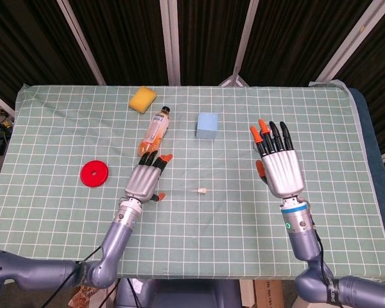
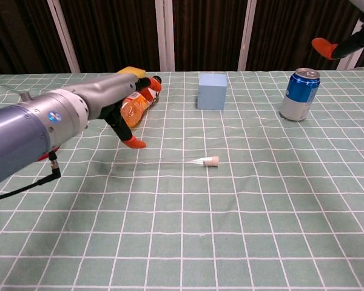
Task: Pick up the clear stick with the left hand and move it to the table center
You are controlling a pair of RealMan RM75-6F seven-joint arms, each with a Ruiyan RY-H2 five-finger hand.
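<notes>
The table (image 1: 64, 141), covered by a green cloth with a white grid, was seen whole in the head view, while only its middle and far parts were shown in the chest view. The left hand (image 1: 144, 179) was held above the cloth with its fingers stretched out and apart, and nothing was gripped in it; in the chest view the same hand (image 2: 124, 100) was seen raised clear of the surface, its orange-tipped thumb pointing down. The right hand (image 1: 279, 163) was shown in full only in the head view, spread flat with the fingers apart and nothing held; in the chest view only an orange fingertip of it was caught at the top right corner.

A blue cube (image 1: 207, 125) was stood behind the middle of the table, and an orange drink bottle (image 1: 153, 133) was laid on its side to the left of it, just beyond the left hand. A blue can (image 2: 299, 94) was seen upright in the chest view, whereas in the head view it was hidden behind the right hand. A yellow sponge (image 1: 142, 99) was placed near the far edge, and a red disc (image 1: 94, 173) lay on the left, mostly hidden by the left arm in the chest view.

The clear stick (image 2: 188, 160) was lying flat on the cloth near the table's middle, to the right of the left hand and apart from it; its length was traced only in the chest view, its white cap (image 1: 202, 190) being the part plainly seen from the head.
</notes>
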